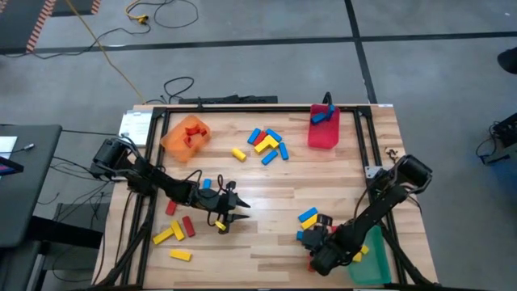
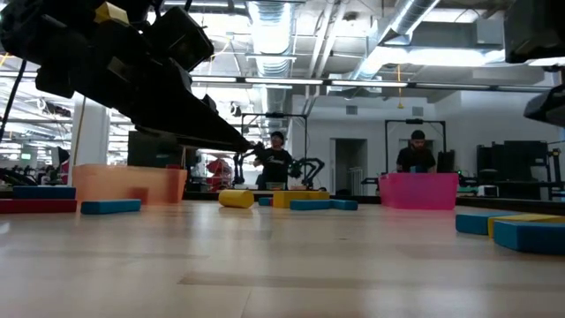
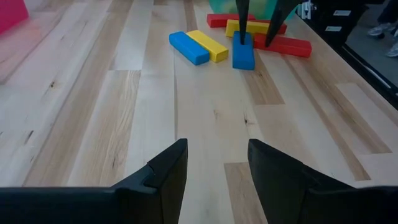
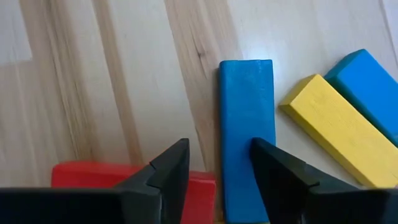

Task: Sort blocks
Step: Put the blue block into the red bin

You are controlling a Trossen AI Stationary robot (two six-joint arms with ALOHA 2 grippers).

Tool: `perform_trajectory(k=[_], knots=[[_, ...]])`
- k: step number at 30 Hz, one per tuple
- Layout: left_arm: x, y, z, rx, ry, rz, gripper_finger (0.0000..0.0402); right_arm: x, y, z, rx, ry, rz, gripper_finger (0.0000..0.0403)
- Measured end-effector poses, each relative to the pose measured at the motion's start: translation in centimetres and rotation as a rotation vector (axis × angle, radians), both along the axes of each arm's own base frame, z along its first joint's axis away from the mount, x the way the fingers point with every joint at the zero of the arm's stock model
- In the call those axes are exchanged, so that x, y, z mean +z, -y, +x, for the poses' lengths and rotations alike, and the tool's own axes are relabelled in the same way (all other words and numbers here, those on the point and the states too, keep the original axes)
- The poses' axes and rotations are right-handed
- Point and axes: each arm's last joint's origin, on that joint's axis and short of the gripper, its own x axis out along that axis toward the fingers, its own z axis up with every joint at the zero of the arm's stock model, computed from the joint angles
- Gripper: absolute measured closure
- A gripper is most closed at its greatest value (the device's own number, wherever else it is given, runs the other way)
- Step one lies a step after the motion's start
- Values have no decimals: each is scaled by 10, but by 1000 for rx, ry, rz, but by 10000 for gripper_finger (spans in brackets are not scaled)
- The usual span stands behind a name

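Two claws: left gripper [image 3: 214, 171] parted, empty; right gripper [image 4: 217, 168] parted (unloaded) over blue block [image 4: 245, 134].
Risk: closing off-centre nudges red block [image 4: 124, 177] beside it.

Wooden table [image 1: 266, 182] taken as landmark. Orange bin [image 1: 186, 135] at its far-left, red bin [image 1: 323, 129] far-right, green bin [image 1: 373, 257] at its near-right corner. Blocks [image 1: 265, 145] clustered far-centre. Left gripper [image 1: 236, 209] over near-left area; right gripper [image 1: 317, 236] over near-right.

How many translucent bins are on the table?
3: orange bin at the far left, red bin at the far right, green bin at the near right, partly hidden by the right arm.
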Motion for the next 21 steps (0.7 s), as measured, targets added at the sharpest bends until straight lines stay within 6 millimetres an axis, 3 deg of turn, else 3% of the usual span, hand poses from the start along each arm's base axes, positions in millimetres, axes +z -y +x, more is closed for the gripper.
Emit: perform_trajectory(k=[8, 21], knots=[[0, 0, 0, -3, 1, 7, 236, 13, -1, 3, 27, -24, -57, 210], [0, 0, 0, -3, 0, 7, 236, 7, 10, 2, -1, -58, -119, 171]])
